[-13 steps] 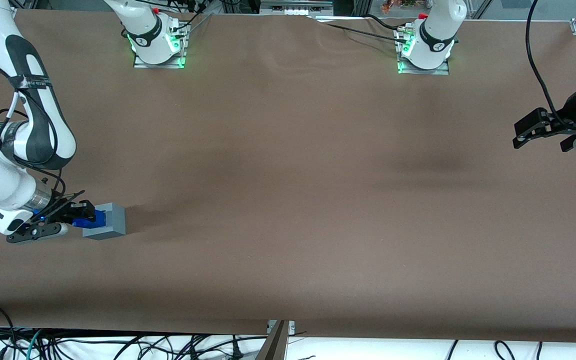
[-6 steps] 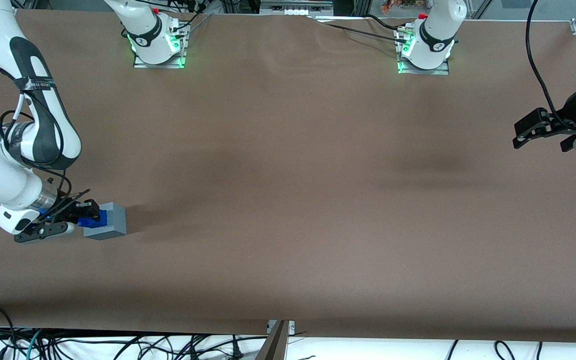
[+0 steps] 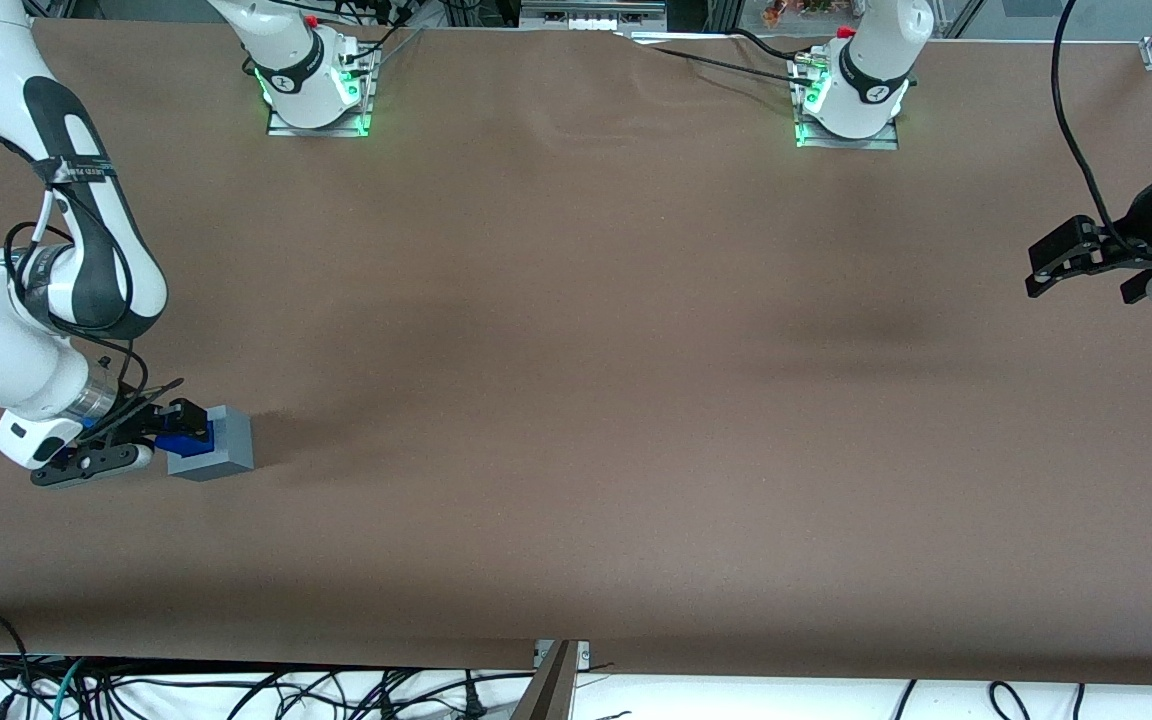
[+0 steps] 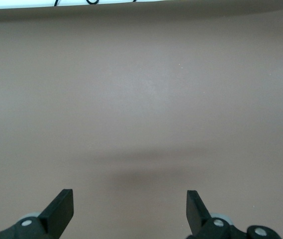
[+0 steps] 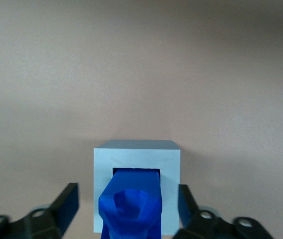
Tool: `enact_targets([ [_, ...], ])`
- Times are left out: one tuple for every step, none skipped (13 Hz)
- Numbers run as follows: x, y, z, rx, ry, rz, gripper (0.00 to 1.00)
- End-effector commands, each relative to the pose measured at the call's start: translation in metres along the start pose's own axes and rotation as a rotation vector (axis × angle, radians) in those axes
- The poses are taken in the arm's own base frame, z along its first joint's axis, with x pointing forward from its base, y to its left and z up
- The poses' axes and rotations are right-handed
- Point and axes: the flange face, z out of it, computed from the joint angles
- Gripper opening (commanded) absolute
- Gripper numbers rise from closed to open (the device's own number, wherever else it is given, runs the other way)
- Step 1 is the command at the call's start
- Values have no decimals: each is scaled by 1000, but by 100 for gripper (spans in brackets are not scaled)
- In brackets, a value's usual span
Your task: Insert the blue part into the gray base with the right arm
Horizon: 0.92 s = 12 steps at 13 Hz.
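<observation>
Black two-finger gripper now spread open w/ knobbly bright-blue plastic part pushed deeper into light-grey plastic cube base vs. 1 s ago — insertion prob. nearly done.

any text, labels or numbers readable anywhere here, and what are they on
None can be read.
Black band on the white jointed right arm: small white lettering, too small to read.
Small bright-blue plastic part: no markings.
Light-grey plastic cube base: no markings.
Black two-finger end effector: open either side of the blue part, which sits in the base's recess; no label visible.
</observation>
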Motion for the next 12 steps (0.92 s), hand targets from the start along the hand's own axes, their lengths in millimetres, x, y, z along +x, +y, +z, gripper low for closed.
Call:
enact_targets([
  [3, -8, -25, -5, 14, 15, 99],
  [3, -12, -42, -10, 4, 10, 99],
  [0, -15, -66, -17, -17, 8, 99],
  [-4, -23, -93, -25, -42, 24, 99],
  [-10, -32, -122, -32, -70, 41, 99],
  [-17, -38, -149, -40, -91, 48, 99],
  [-25, -45, -178, -50, -109, 49, 99],
  [-33, -54, -208, -52, -123, 47, 99],
  [-42, -65, -234, -33, -143, 55, 99],
  [-51, -73, -255, -14, -151, 62, 99],
  [-57, -78, -270, -9, -156, 64, 99],
  [-62, -82, -282, -14, -154, 66, 99],
])
